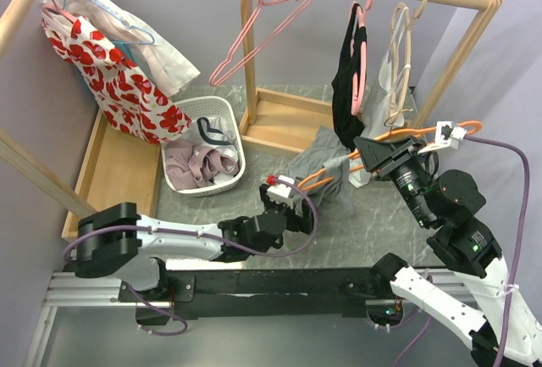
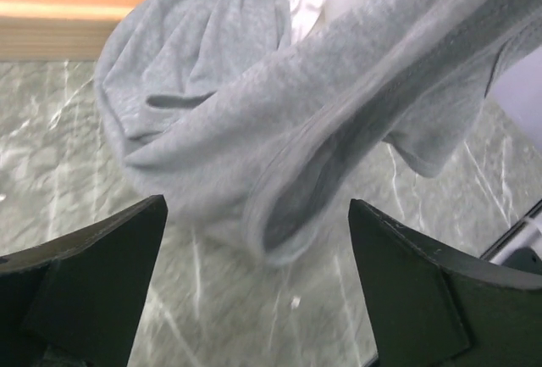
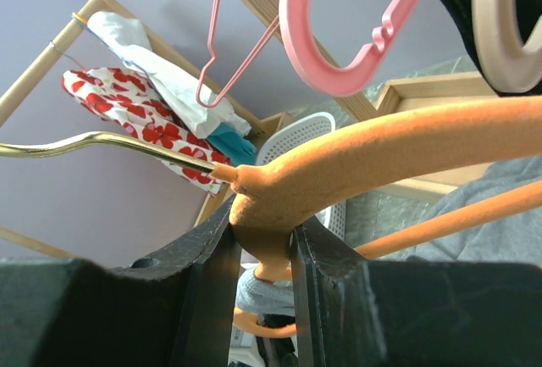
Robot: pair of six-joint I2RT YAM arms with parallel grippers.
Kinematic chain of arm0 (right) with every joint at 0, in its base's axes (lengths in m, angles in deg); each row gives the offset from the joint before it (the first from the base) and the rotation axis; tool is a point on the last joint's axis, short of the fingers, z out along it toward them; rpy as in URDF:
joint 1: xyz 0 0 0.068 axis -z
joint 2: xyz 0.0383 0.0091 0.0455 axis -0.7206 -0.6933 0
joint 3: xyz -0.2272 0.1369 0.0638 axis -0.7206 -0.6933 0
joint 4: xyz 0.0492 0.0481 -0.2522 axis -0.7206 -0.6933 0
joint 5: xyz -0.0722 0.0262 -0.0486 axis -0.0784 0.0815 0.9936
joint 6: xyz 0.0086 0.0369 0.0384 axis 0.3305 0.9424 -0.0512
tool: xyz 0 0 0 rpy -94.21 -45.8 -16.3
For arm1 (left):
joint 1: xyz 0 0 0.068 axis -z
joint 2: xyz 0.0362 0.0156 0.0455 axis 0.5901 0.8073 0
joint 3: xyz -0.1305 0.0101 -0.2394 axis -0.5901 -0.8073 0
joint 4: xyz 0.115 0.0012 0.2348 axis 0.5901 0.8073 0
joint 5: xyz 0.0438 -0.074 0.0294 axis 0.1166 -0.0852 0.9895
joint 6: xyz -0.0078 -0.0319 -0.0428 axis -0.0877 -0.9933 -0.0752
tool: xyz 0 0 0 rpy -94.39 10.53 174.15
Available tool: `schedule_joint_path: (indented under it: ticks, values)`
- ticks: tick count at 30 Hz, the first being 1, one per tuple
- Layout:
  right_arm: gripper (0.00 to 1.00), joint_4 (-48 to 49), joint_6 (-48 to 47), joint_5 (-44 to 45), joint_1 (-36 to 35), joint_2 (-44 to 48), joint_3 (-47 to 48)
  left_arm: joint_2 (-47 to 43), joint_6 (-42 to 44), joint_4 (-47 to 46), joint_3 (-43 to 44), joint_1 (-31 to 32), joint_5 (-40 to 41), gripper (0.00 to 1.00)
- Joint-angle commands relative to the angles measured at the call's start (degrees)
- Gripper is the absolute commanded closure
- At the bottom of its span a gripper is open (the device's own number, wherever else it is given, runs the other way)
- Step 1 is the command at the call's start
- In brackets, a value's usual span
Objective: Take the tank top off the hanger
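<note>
A grey tank top hangs from an orange hanger and sags down to the marble table. My right gripper is shut on the hanger's neck, just under its metal hook. In the right wrist view, grey cloth lies behind the orange arms. My left gripper sits low at the top's near edge. In its own view the jaws stand wide open, and a folded hem of the tank top droops between the fingers without touching them.
A white basket with clothes stands left of the wooden rack base. An empty pink hanger, a black garment and a beige hanger hang on the rail. A floral garment hangs at far left.
</note>
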State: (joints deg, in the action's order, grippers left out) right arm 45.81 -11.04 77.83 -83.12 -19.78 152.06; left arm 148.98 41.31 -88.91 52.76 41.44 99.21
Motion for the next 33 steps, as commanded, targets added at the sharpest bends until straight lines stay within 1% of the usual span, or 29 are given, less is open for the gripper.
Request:
schedule_joint_path:
  ticks: [1,2,4,5,6,11,16,21,23,24,26,27,28,29,30,33]
  values:
    - [0.96,2.7,0.0,-0.3,0.0,0.7,2.5,3.3,3.3,-6.6,3.9,0.0,0.7,0.12]
    - [0.96,2.8,0.1,-0.4,0.1,0.8,2.5,3.6,3.5,-6.7,4.4,-0.1,-0.2,0.38]
    - [0.96,3.0,0.2,-0.2,0.1,0.9,2.0,4.0,3.1,-5.3,4.8,-0.2,-0.5,0.62]
    - [0.96,2.8,0.1,0.3,0.0,0.8,2.0,3.6,2.6,-4.8,5.0,-0.1,-0.3,0.94]
    - [0.96,2.7,0.1,0.6,0.1,0.7,2.0,2.7,2.0,-4.1,4.9,-0.2,-0.2,0.99]
    - [0.96,1.5,-0.9,2.9,0.1,0.3,2.0,-2.7,-0.6,0.7,1.6,-0.2,0.4,0.99]
    - [0.96,0.7,-1.4,5.4,0.1,0.5,1.8,-11.9,-4.7,5.5,-3.8,-0.2,3.4,0.99]
    - [0.96,-0.8,-1.9,7.7,0.1,0.6,2.0,-22.5,-7.7,15.5,-6.7,-0.1,8.2,0.99]
    - [0.96,-1.3,-2.0,8.3,0.1,0.4,2.1,-25.3,-10.6,20.8,-6.2,0.0,12.1,0.99]
    - [0.96,-1.5,-2.0,8.4,0.0,0.3,2.3,-28.3,-11.2,25.6,-6.0,-0.1,13.4,0.99]
    - [0.96,-2.3,-2.0,8.8,0.0,0.0,2.4,-31.4,-12.7,30.3,-4.7,-0.1,17.6,0.99]
    - [0.97,-2.5,-2.0,9.0,0.0,-0.1,2.3,-34.7,-13.1,35.9,-4.0,-0.1,19.3,0.99]
    - [0.97,-3.0,-2.0,9.7,0.0,-0.3,2.3,-36.3,-15.4,39.0,-2.1,-0.1,21.3,0.99]
    - [0.98,-3.9,-1.9,10.0,0.1,-0.4,2.3,-37.9,-15.9,42.0,-1.2,-0.1,24.9,0.99]
    - [0.98,-4.4,-1.9,10.2,0.1,-0.6,2.2,-41.3,-15.8,45.3,-0.3,-0.1,26.1,0.99]
    - [0.99,-5.0,-1.8,10.2,0.0,-0.8,1.5,-47.4,-10.6,45.0,1.7,-0.1,26.4,0.99]
